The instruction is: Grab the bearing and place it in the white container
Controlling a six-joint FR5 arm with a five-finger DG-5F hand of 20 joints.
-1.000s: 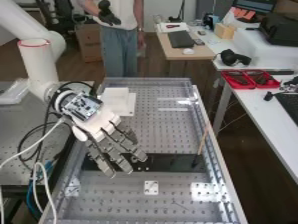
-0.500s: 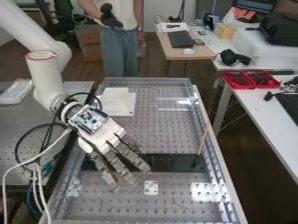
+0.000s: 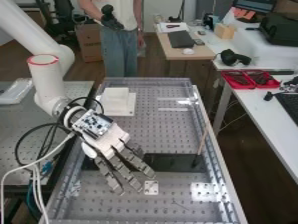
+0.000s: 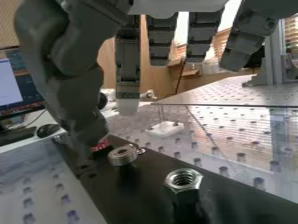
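In the high view, the hand (image 3: 110, 145) is over the dark strip across the perforated bench, its fingers extended and open. A white square container (image 3: 116, 98) stands behind it, near the bench's left side. In the wrist view the hand (image 4: 126, 65) hangs with straight fingers and the thumb lowered. The metal ring-shaped bearing (image 4: 122, 155) sits on the black strip close to the thumb's tip; whether they touch I cannot tell. Nothing is held.
A hex nut lies on the black strip near the bearing. A small white plate (image 3: 151, 187) lies on the bench by the fingertips. A thin wooden-coloured stick (image 3: 202, 142) stands at the right side. Cables loop left of the arm.
The hand has moved down the high view toward the bench's near end and slightly right. Its fingers stay extended. The container has not moved.
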